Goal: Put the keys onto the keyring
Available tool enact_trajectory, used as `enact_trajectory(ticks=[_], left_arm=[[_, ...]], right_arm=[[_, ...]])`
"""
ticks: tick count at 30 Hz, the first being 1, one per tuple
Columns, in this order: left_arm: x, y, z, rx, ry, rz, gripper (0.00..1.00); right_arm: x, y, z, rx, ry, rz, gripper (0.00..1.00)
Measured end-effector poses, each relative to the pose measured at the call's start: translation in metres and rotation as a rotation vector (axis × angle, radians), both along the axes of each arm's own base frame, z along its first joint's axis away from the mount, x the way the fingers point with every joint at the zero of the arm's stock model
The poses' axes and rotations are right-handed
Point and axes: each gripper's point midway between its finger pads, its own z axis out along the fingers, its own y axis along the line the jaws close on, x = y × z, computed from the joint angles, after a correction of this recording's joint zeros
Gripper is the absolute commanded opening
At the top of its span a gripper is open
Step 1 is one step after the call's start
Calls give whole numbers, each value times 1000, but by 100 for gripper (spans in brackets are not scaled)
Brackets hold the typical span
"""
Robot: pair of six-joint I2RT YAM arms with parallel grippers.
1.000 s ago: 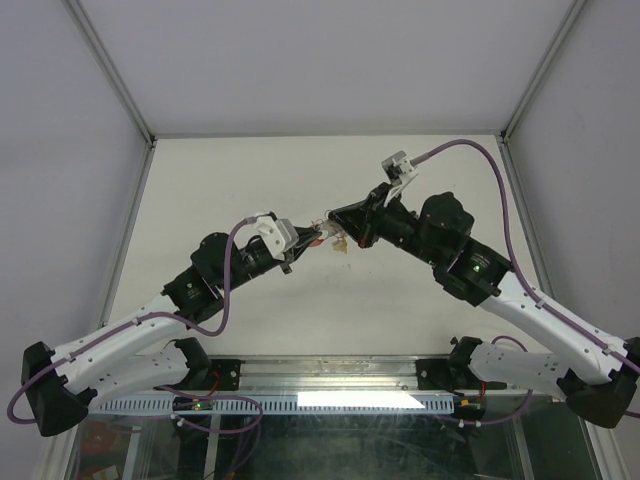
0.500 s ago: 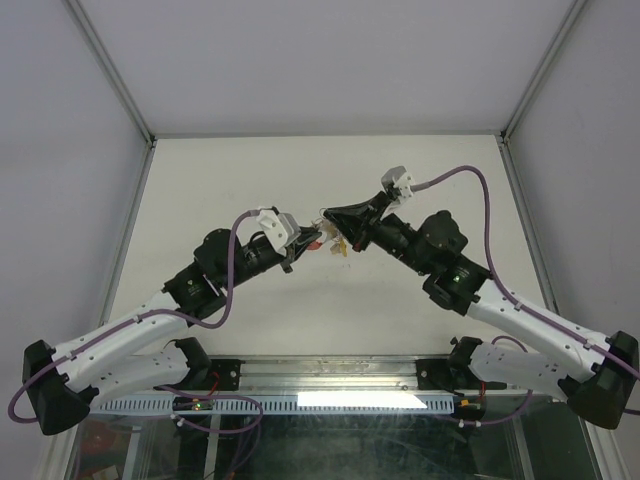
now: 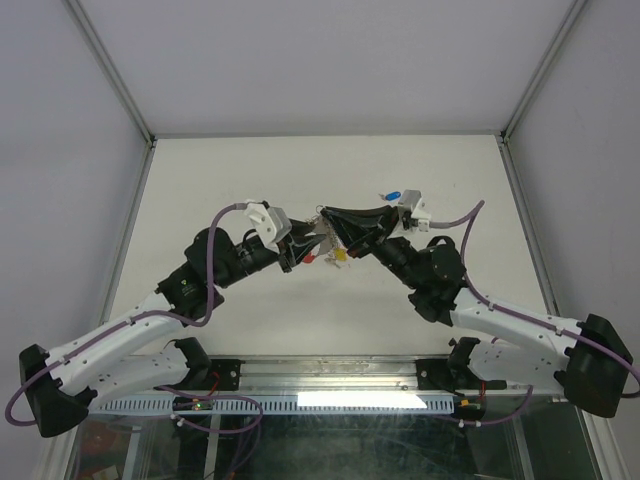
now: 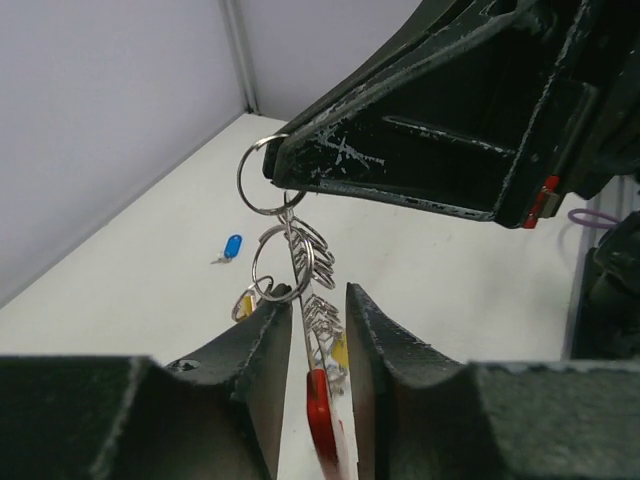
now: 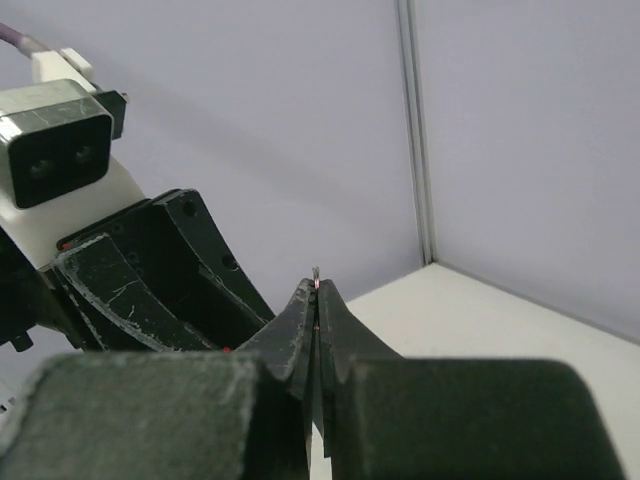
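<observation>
My right gripper (image 3: 322, 214) is shut on the keyring (image 4: 262, 178), a thin silvery loop pinched at its fingertips; in the right wrist view only a sliver of metal (image 5: 316, 272) shows above the closed gripper (image 5: 316, 286). Smaller rings and a chain hang from the loop, with a red key (image 4: 322, 425) and a yellow key (image 4: 341, 350). My left gripper (image 4: 318, 296) is open, its fingers on either side of the hanging chain and red key. From above, the red key (image 3: 312, 257) and yellow key (image 3: 340, 254) dangle between the grippers. A blue key (image 3: 394, 195) lies alone on the table.
The white table (image 3: 250, 170) is walled by grey panels on three sides. The blue key also shows in the left wrist view (image 4: 232, 246), near the back wall. The two arms meet over the table's middle.
My right arm has dropped and turned, its wrist camera swinging from upper right to the right side, uncovering the blue key. The key bunch now hangs between my left gripper's fingers.
</observation>
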Motion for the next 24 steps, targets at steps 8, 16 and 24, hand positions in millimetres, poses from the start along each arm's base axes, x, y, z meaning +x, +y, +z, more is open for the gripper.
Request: enact_trajectory(ticks=[8, 16, 24], left_arm=[[-21, 7, 33, -88, -42, -65, 41], [-36, 23, 85, -204, -55, -73, 56], [-45, 37, 131, -296, -41, -67, 54]], right_arm=[[-13, -12, 38, 157, -141, 1, 0], [-23, -25, 52, 201, -228, -16, 0], [-48, -41, 65, 188, -291, 29, 0]])
